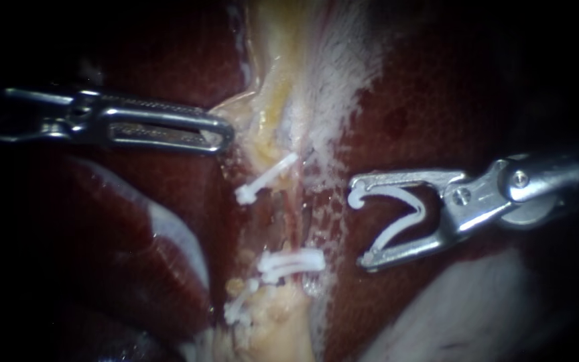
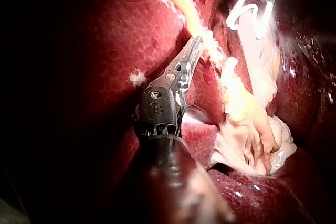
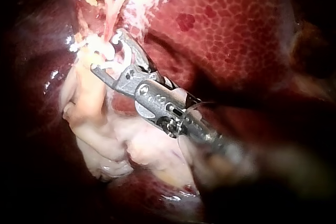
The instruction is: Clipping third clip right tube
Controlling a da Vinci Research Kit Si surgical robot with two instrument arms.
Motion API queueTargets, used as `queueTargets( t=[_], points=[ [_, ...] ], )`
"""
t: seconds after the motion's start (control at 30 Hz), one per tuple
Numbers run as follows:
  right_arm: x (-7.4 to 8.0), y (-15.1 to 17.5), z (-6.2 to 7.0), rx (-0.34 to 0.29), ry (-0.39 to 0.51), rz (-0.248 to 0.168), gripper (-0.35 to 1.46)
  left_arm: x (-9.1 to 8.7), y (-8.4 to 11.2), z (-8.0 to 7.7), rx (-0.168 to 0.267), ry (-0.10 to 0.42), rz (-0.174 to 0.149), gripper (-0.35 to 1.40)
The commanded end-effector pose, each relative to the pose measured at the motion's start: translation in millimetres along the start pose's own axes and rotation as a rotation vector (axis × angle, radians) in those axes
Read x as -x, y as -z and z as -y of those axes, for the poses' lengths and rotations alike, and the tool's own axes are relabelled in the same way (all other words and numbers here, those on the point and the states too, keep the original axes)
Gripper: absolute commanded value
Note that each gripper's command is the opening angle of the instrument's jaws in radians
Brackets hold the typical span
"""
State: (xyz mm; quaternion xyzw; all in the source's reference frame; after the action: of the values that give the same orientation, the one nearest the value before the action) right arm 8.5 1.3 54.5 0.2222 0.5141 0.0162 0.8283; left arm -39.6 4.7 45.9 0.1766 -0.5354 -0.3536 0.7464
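Approach step: my right instrument (image 1: 358,222) is gripping an open clip (image 1: 397,213) between its spread jaws, with the tube (image 1: 289,221) lying ahead, untouched. My left instrument (image 1: 221,134) is pinching pale tissue (image 1: 242,110). Next I judge it needs straddling the tube squarely before squeezing.

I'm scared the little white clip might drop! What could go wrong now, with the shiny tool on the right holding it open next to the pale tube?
Two things, perhaps. The open white V-shaped plastic clip sits in the jaws of the right instrument, beside the pale yellowish tube, not around it; squeezing now would probably miss. Three closed white clips already crowd the tissue there, so the new one might bump or overlap one.
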Motion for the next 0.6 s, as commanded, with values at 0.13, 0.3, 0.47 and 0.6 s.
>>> queueTargets(
  t=[0.13,0.3,0.47,0.6],
  points=[
    [0.0,-0.4,-0.4,0.004,-0.014,0.000,0.60,1.3,1.5,0.6,0.008,0.003,0.017,-0.35],
    [0.1,-0.7,-0.9,0.006,-0.050,-0.002,0.60,2.1,2.7,1.4,0.012,-0.001,0.028,-0.35],
    [0.0,-1.2,-1.3,-0.003,-0.134,-0.009,0.60,2.5,3.2,2.1,0.015,0.002,0.034,-0.35],
    [0.0,-2.1,-1.5,-0.051,-0.191,-0.017,0.60,2.6,3.4,2.4,0.016,0.003,0.040,-0.35]
  ],
)
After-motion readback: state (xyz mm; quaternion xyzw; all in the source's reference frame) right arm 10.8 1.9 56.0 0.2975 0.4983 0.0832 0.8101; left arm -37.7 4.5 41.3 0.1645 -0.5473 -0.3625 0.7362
